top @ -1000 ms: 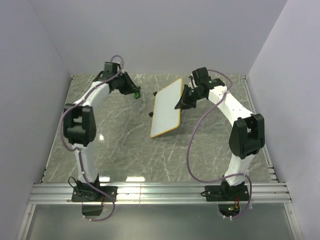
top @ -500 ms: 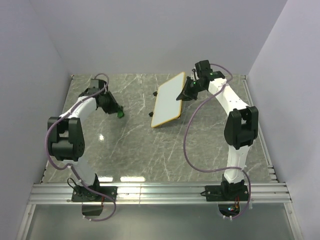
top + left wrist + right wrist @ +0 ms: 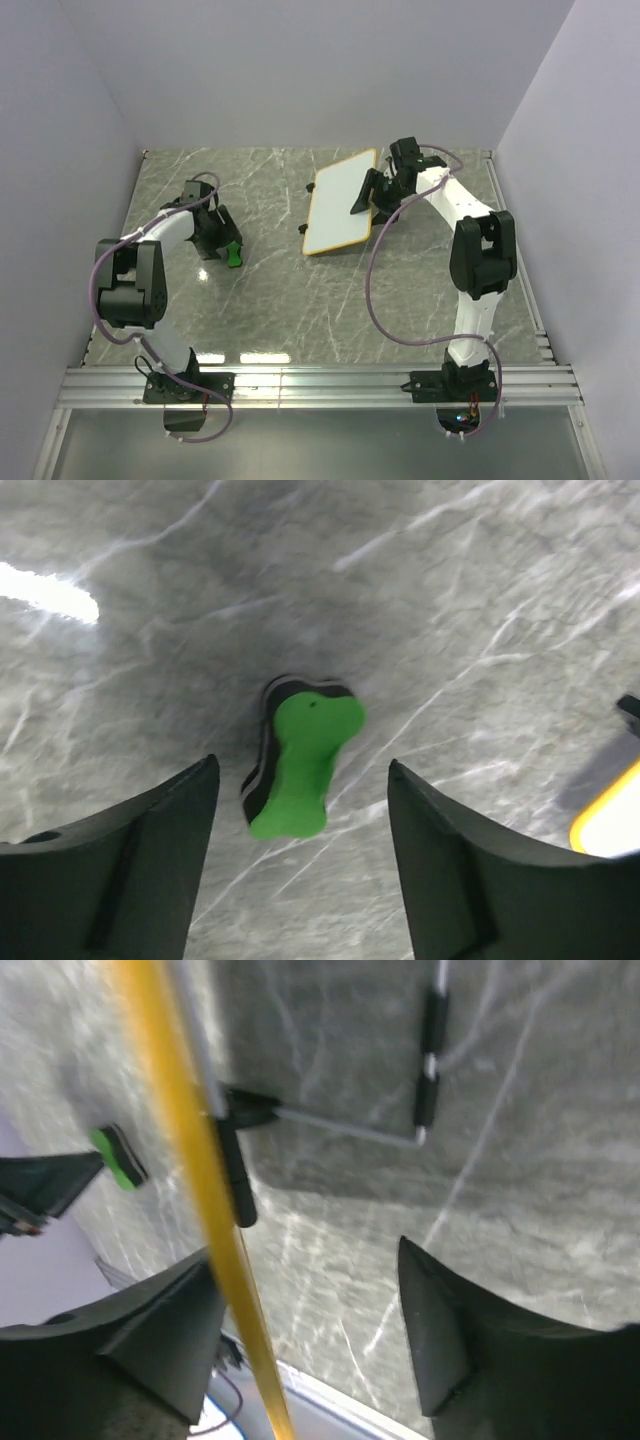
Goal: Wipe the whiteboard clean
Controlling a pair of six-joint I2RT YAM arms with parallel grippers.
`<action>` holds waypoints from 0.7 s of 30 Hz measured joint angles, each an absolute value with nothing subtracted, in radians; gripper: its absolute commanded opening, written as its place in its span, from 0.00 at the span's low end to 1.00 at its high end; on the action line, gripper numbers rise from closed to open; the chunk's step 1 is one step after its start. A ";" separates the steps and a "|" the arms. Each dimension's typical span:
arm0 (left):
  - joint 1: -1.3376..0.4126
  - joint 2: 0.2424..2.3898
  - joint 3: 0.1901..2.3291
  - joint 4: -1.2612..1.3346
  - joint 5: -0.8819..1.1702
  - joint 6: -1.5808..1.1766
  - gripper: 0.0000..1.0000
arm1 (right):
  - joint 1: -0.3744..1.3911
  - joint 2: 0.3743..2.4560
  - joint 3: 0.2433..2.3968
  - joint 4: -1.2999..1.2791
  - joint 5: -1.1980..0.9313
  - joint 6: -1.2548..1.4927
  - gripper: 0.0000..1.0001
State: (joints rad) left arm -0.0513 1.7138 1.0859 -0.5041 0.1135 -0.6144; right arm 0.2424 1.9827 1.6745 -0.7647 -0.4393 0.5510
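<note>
Two arms, both with jaws apart. Left arm (image 3: 168, 223) is low over the table (image 3: 280, 300), with the left jaws wide and the green eraser (image 3: 300, 770) lying flat between them, touching neither finger. The eraser's long axis points roughly away from the wrist, so closing would pinch its narrow width. Board (image 3: 340, 205) sits mid-table toward the far side, to the right of the eraser and well apart from it. Its long axis runs nearly straight from near to far, leaning slightly right at the far end. Right arm (image 3: 457, 205) is at the board's right long edge. In the wrist view the yellow frame (image 3: 185, 1150) passes between the right jaws, close beside the left finger. These jaws are much wider than the edge; cannot tell if that finger touches it. A black-tipped wire stand (image 3: 350, 1132) shows under the board there. From above the board face looks plain white with no marks I can make out, so the wiping looks done or nearly so. If more is needed, the left arm is nearer the eraser and would grab it and carry it right. The table between is bare, and the right arm crowds only the board's right edge.
</note>
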 measured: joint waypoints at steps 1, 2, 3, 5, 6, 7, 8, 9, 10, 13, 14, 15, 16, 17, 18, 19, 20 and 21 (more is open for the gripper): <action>-0.052 1.708 1.082 -0.509 0.105 -0.613 0.75 | 0.244 1.983 1.658 -0.769 -0.433 0.548 0.76; -0.052 1.702 1.081 -0.517 0.099 -0.614 0.77 | 0.244 1.980 1.646 -0.771 -0.435 0.547 0.77; -0.052 1.696 1.081 -0.521 0.090 -0.613 0.78 | 0.243 1.974 1.636 -0.770 -0.433 0.544 0.77; -0.055 1.678 1.081 -0.533 0.074 -0.614 0.80 | 0.242 1.943 1.604 -0.761 -0.427 0.535 0.78; -0.057 1.668 1.081 -0.542 0.066 -0.614 0.80 | 0.241 1.921 1.586 -0.759 -0.424 0.532 0.78; -0.059 1.654 1.082 -0.550 0.058 -0.614 0.81 | 0.237 1.892 1.562 -0.757 -0.422 0.529 0.79; -0.062 1.642 1.084 -0.562 0.051 -0.614 0.83 | 0.234 1.865 1.541 -0.756 -0.418 0.526 0.79; -0.066 1.628 1.090 -0.580 0.046 -0.614 0.86 | 0.229 1.826 1.515 -0.755 -0.412 0.524 0.79; -0.072 1.613 1.101 -0.594 0.037 -0.614 0.87 | 0.223 1.784 1.485 -0.752 -0.407 0.520 0.80; -0.092 1.565 1.142 -0.630 0.023 -0.615 0.89 | 0.206 1.641 1.407 -0.748 -0.397 0.503 0.80; -0.101 1.550 1.157 -0.638 0.015 -0.617 0.89 | 0.203 1.597 1.391 -0.747 -0.395 0.500 0.80; -0.108 1.538 1.169 -0.649 0.008 -0.619 0.89 | 0.200 1.551 1.368 -0.736 -0.393 0.497 0.80; -0.116 1.523 1.182 -0.657 0.001 -0.623 0.88 | 0.199 1.493 1.337 -0.723 -0.394 0.495 0.80; -0.124 1.510 1.190 -0.662 -0.004 -0.625 0.86 | 0.199 1.427 1.306 -0.712 -0.391 0.494 0.80; -0.133 1.497 1.196 -0.670 -0.010 -0.629 0.86 | 0.199 1.355 1.264 -0.691 -0.384 0.496 0.81; -0.145 1.481 1.201 -0.675 -0.018 -0.633 0.86 | 0.200 1.266 1.211 -0.674 -0.373 0.501 0.90; -0.157 1.467 1.201 -0.677 -0.025 -0.636 0.85 | 0.200 1.179 1.168 -0.662 -0.361 0.516 0.96; -0.178 1.450 1.201 -0.682 -0.034 -0.643 0.85 | 0.200 1.090 1.120 -0.648 -0.346 0.528 1.00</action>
State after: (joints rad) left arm -0.1776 1.4502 1.2015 -0.6823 -0.0341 -0.6434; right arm 0.2001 1.0897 1.1202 -0.6483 -0.3458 0.5278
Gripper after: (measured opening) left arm 0.857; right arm 0.929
